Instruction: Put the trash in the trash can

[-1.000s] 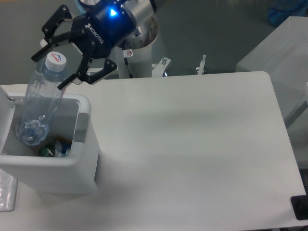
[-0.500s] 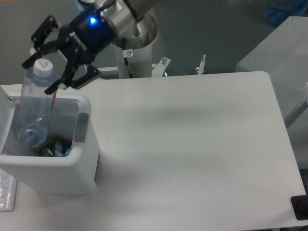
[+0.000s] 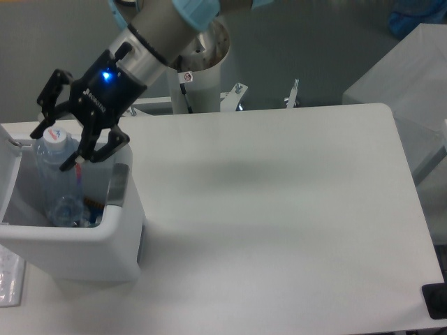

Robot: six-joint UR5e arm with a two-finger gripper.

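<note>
The jaws of the gripper hold the water bottle near its white cap; dark fingers stand to either side of the cap. A blue light glows on the black gripper body just above them, and the arm's grey wrist rises up and to the right out of view.

Below the jaws, the bottle stands nearly upright inside the trash can, cap above the rim, its clear body sunk into the bin's hollow. A scrap of something dark with a touch of green and orange lies at the bottom beside the bottle's base; whether that is the wrapper cannot be told. The bin is boxy and white with a rounded rim and a grey strip on its right inner wall, and it sits at the left end of the white counter. Part of the hinged lid shows at the far left edge, tipped open.
</note>
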